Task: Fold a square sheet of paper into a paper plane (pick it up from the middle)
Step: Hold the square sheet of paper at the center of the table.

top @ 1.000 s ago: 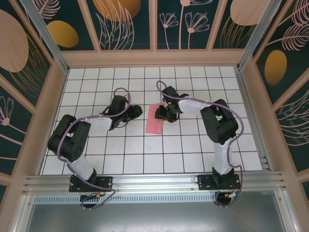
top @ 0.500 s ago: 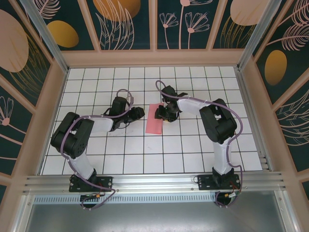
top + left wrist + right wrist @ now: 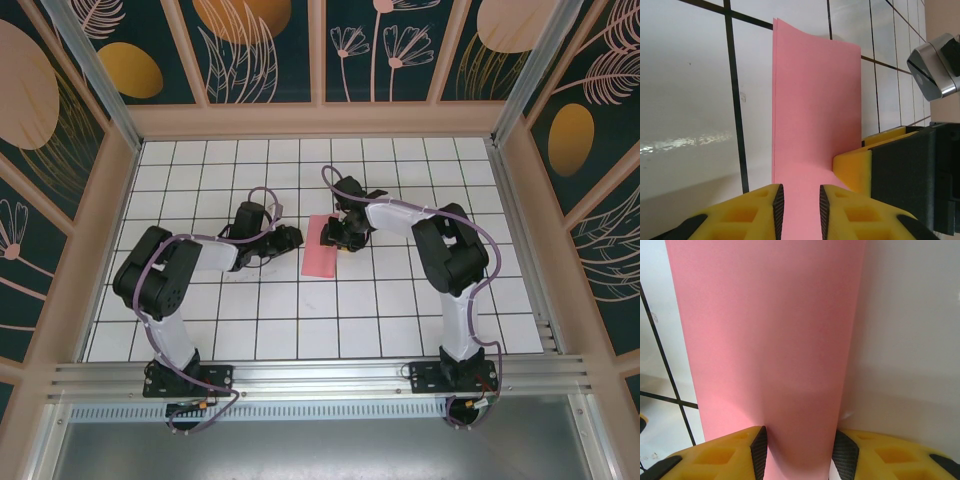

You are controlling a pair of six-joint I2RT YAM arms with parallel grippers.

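Observation:
The square sheet of paper (image 3: 320,259) lies folded into a pink-red upright rectangle at the middle of the tiled table. My right gripper (image 3: 336,237) rests tip-down on its upper right part. In the right wrist view its jaws stand apart (image 3: 800,446), with the paper (image 3: 770,330) running between the pads, the right pad at the paper's edge. My left gripper (image 3: 294,238) sits at the sheet's left edge. Its jaws (image 3: 801,201) are low over the paper (image 3: 815,100), a narrow gap between them. The right gripper's yellow finger (image 3: 854,167) presses on the sheet beside them.
White tiles with black grid lines (image 3: 400,310) surround the sheet. Wooden walls (image 3: 520,200) close in the table at left, right and back. A metal rail (image 3: 320,378) runs along the near edge by both arm bases.
My left gripper has slid right to the sheet's left edge while its jaws narrowed. The right gripper has stayed pressed on the paper.

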